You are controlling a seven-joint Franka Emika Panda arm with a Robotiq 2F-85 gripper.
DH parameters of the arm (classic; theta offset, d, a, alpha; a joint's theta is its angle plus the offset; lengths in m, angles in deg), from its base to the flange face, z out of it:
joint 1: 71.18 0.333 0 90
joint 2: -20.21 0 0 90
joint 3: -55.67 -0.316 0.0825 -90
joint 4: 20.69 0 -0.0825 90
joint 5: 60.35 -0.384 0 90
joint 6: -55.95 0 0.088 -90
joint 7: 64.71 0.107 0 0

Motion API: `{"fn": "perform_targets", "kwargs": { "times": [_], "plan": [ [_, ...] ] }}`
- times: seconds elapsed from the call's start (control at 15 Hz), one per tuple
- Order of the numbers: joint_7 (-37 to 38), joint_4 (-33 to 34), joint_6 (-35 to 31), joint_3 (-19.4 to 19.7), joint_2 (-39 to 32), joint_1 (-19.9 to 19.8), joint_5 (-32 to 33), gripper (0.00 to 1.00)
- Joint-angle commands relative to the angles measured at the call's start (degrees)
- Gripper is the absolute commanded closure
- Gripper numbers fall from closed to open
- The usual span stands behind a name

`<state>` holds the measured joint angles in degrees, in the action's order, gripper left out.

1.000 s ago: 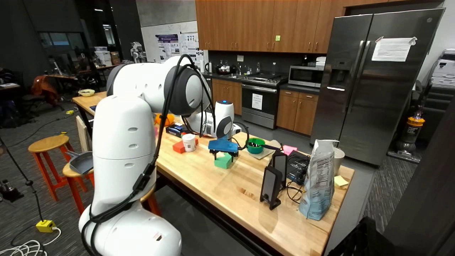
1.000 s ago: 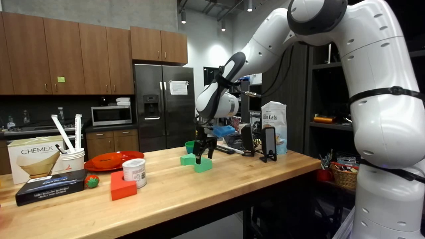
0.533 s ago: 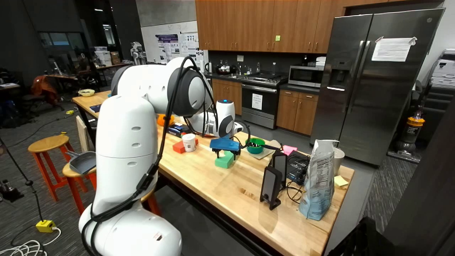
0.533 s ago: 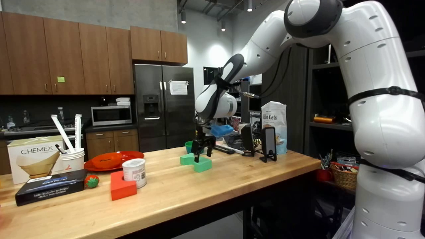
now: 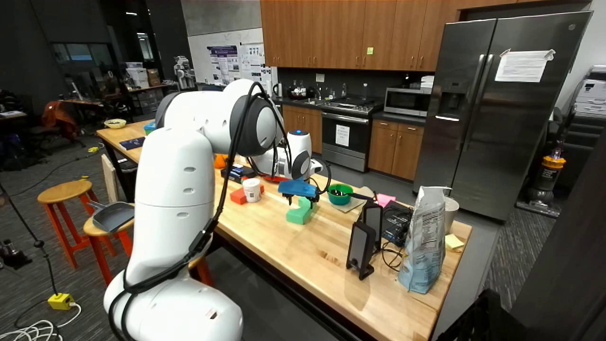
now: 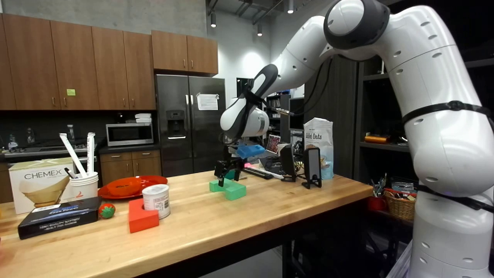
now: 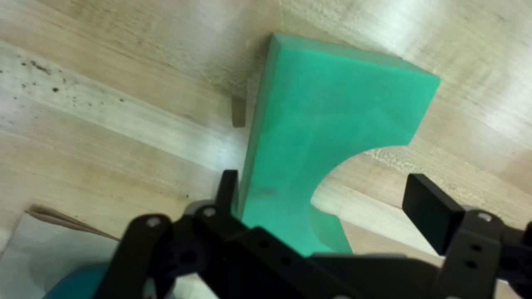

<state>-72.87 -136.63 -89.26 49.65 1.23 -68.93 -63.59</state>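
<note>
A green foam block (image 7: 307, 120) with a curved cutout lies flat on the wooden table. My gripper (image 7: 328, 201) stands open above it with nothing clamped. In the wrist view the left finger is close beside the block's long straight edge; the right finger is well off on the cutout side, over bare wood. Whether the left finger touches the block cannot be told. The block's lower end is hidden behind the gripper. In both exterior views the block (image 6: 236, 191) sits just below the fingers, with the gripper (image 5: 301, 202) over its middle to far part.
A green bowl (image 5: 338, 201) rests on a paper (image 7: 62, 245) beside the gripper. A red block (image 6: 142, 222) cups a white tub (image 6: 156, 200). Two black speakers (image 5: 361, 246) and an oats bag (image 5: 423, 241) stand nearer the table's end. Red dishes (image 6: 123, 187) and a Chemex box (image 6: 38, 185) are further along.
The gripper has shifted along the block, leftward and slightly up in an exterior view, from the near end toward the far part. The arm's elbow has moved with it. The green block stays put.
</note>
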Motion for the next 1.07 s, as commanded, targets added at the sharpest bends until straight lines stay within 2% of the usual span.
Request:
{"fn": "perform_targets", "kwargs": {
  "times": [0.0,0.47,1.0],
  "plan": [
    [2.8,2.6,1.4,1.1,-1.7,1.2,2.2,0.0],
    [3.5,0.4,1.4,0.9,-2.0,2.2,3.5,0.0],
    [2.7,0.1,2.4,-0.2,-1.6,2.4,2.1,0.0]
  ]
}}
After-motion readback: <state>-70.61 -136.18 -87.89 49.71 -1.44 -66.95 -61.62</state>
